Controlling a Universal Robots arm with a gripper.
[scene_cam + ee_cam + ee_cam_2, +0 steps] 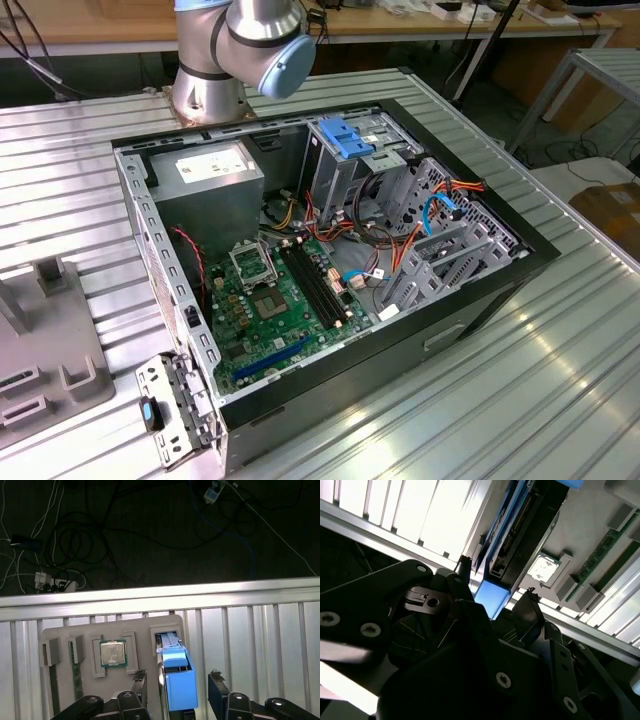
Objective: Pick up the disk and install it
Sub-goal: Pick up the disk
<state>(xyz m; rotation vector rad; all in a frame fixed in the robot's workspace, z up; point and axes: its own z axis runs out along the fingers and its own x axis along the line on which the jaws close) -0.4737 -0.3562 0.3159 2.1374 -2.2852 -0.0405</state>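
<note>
1. The disk (179,692) stands on edge in a slot of the grey fixture tray (140,630). It sits just beside the nest holding a CPU (113,653), with memory sticks (76,667) further along the same tray.
2. In the exterior view that tray (50,350) lies on the ribbed aluminium table (500,400). It is at the exterior view's left, apart from the open computer case (140,230).
3. The gripper (178,676) hangs over the disk with its jaws released. One fingertip is on each side of the thin body, and a gap shows on both sides, so nothing is held yet.
4. The second wrist view gives the same picture. The gripper (496,580) straddles the disk (517,530), and the bright blue end piece shows between the tips.
5. I judge the disk stiff and dense for its size, with smooth metal faces that could slip under a light pinch.
6. It looks shock-sensitive, so knocks against the slot walls would be unwelcome. The connector edge is also no place to squeeze.
7. The best hold seems to be across the two broad flat faces, near the upper end. The blue plastic rails would likely flex.
8. No label on the disk faces either wrist camera.
9. The power supply (205,175) carries a white label, and the CPU lid has faint marks. I can read none of it.
</note>
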